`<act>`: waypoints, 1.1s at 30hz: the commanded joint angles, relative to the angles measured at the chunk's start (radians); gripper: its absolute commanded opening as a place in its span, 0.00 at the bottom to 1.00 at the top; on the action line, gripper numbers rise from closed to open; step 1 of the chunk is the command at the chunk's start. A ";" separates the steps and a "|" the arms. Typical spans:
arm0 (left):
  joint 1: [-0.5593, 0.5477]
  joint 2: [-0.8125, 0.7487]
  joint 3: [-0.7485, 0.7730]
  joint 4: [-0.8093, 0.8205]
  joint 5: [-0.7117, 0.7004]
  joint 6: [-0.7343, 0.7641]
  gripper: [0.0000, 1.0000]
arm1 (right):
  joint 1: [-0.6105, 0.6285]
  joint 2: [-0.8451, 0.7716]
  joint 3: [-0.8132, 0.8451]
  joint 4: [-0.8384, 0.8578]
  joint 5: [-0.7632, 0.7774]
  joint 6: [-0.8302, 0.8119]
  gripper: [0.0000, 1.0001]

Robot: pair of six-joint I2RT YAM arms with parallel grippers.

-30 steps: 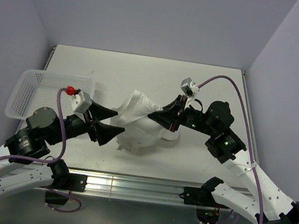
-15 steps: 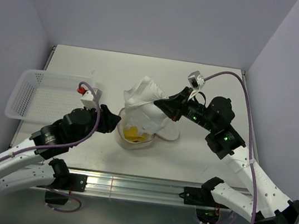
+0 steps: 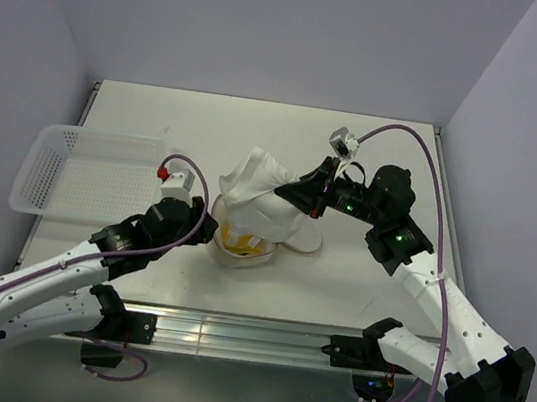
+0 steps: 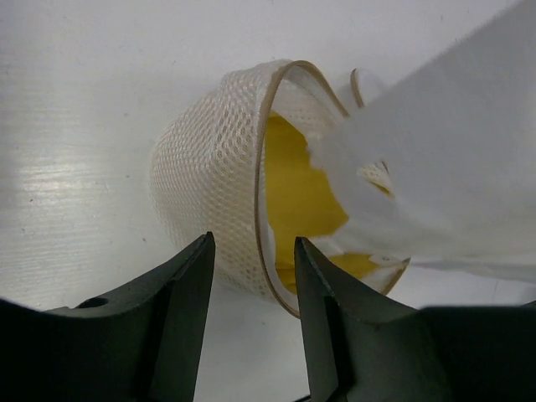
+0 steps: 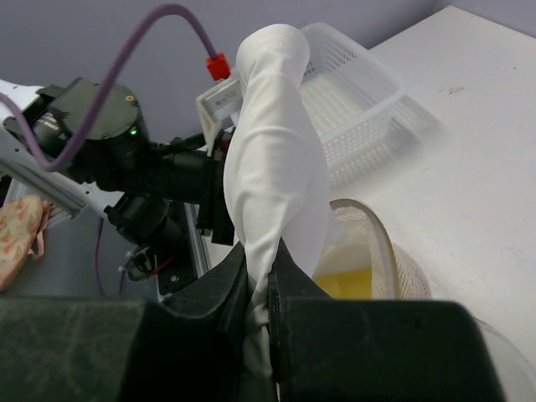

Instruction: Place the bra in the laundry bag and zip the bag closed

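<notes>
I'm looking down on the white surface (image 3: 378,147), with the white perforated plastic basket (image 3: 55,144) sitting at its left edge, well apart from the work in the middle.

The thin white cloth (image 5: 272,151) is hanging down as a tall fold over the centre. The right gripper (image 5: 261,268) is pinching its upper end with the fingers pressed together on it. I cannot tell whether this cloth is joined to the bag.

Under it, the laundry bag (image 4: 209,167) is standing upright on the surface, its mouth gaping upwards. The mustard-yellow bra (image 4: 293,184) is sitting inside the bag, showing through the opening, so I'm judging the placing as done and the zipping as not yet done.

The left gripper (image 4: 253,244) is half spread and straddling the brownish zipper rim. One finger is outside the mesh wall and the other is on the mouth side, and neither looks clamped. The rim is running straight away from this gripper, between its fingers, so the left arm is the nearer one for working it.

I'm seeing no brand, label or readable writing anywhere, and I cannot make out the zipper pull.
</notes>
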 commanded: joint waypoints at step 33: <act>0.118 0.017 -0.083 0.285 0.160 0.027 0.00 | 0.098 0.173 -0.119 -0.003 0.184 -0.118 0.00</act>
